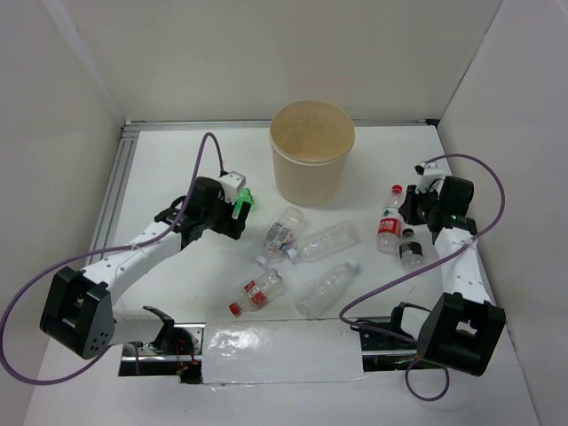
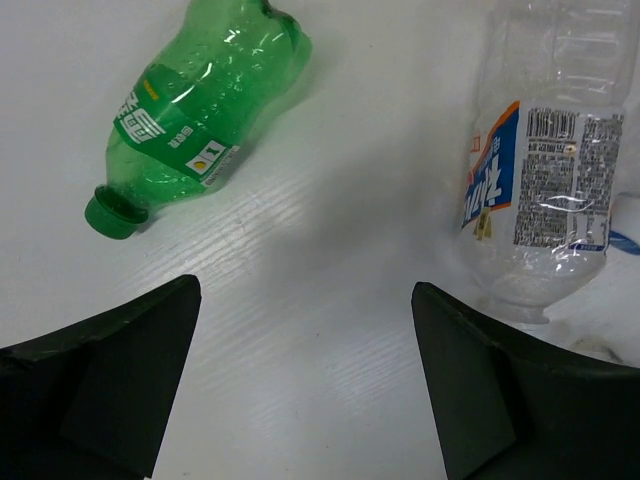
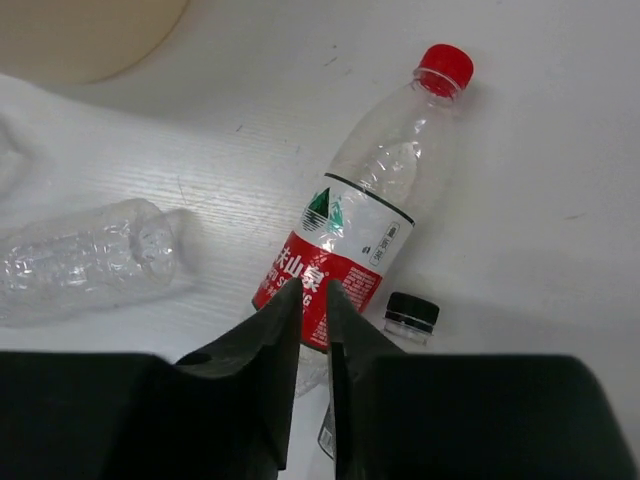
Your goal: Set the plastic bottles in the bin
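Observation:
The beige bin (image 1: pixel 312 151) stands at the back centre. A green bottle (image 1: pixel 242 202) (image 2: pixel 195 110) lies just beyond my left gripper (image 1: pixel 232 220) (image 2: pixel 305 330), which is open over bare table. A clear blue-labelled bottle (image 2: pixel 545 190) (image 1: pixel 282 232) lies to its right. My right gripper (image 1: pixel 408 213) (image 3: pixel 310 290) is slightly open and empty, hovering over a red-labelled, red-capped bottle (image 3: pixel 370 210) (image 1: pixel 389 222). A black-capped bottle (image 3: pixel 410 312) (image 1: pixel 410 248) lies beside it. Three more bottles lie mid-table: a clear one (image 1: pixel 327 241), a white-capped one (image 1: pixel 326 288) and a red-capped one (image 1: pixel 257 293).
White walls enclose the table on the left, back and right. A metal rail (image 1: pixel 120 186) runs along the left edge. A crumpled clear bottle (image 3: pixel 85 260) lies left of the right gripper, with the bin's wall (image 3: pixel 80 35) beyond it.

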`<state>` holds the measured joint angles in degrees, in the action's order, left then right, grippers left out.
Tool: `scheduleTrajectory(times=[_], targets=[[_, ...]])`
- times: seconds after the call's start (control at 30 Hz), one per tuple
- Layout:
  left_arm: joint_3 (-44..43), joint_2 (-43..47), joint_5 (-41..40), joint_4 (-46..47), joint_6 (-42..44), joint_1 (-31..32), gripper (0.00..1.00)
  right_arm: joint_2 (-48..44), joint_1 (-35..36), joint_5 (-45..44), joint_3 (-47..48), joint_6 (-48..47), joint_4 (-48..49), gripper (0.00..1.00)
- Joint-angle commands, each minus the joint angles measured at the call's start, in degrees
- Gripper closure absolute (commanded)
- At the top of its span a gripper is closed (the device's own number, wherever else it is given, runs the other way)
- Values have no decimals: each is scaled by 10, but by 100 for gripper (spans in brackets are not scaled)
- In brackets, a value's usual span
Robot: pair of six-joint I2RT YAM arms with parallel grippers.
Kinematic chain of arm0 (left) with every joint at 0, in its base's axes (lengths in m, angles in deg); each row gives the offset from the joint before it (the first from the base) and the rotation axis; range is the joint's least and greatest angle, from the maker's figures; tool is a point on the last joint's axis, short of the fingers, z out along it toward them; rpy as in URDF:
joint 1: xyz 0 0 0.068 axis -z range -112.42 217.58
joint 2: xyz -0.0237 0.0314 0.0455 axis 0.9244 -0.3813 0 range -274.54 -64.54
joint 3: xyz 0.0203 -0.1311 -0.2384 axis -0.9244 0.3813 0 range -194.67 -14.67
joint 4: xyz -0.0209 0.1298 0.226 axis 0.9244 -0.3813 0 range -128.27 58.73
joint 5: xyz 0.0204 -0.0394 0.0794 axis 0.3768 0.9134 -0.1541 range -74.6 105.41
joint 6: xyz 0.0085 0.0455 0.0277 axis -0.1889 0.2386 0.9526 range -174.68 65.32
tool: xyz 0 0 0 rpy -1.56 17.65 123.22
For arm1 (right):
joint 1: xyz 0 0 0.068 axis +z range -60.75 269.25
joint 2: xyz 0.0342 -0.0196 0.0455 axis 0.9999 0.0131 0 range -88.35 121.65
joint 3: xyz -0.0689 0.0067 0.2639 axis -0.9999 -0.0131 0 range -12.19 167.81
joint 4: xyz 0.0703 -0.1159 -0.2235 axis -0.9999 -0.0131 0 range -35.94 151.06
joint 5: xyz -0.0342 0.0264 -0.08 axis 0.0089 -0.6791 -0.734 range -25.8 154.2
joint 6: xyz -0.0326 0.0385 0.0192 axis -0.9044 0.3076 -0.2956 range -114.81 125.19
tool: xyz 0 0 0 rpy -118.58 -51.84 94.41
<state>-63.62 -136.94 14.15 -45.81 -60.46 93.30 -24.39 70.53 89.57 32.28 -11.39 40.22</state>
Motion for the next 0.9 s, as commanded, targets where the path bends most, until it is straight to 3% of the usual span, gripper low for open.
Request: scheduleTrajectory(times=[0.0, 0.03, 0.07, 0.17, 0.3, 0.53, 0.87], targets=[[-16, -15, -14, 30, 64, 12, 0, -2, -3, 46, 19, -21, -12, 77], [-16, -24, -21, 30, 79, 12, 0, -2, -3, 55, 13, -29, -12, 42], [-16, -33, -30, 37, 86, 12, 0, -2, -3, 55, 13, -29, -17, 27], [-16, -61, -48, 56, 112, 12, 0, -2, -3, 60, 3, -42, -23, 2], [-30, -102, -115, 97, 125, 12, 0, 4, -3, 93, 3, -49, -28, 2], [-44, -117, -101, 168, 189, 12, 0, 16, -3, 99, 8, -54, -33, 0], [-145, -329, -89, 142, 227, -12, 2, 32, -3, 99, 32, -54, -44, 0]])
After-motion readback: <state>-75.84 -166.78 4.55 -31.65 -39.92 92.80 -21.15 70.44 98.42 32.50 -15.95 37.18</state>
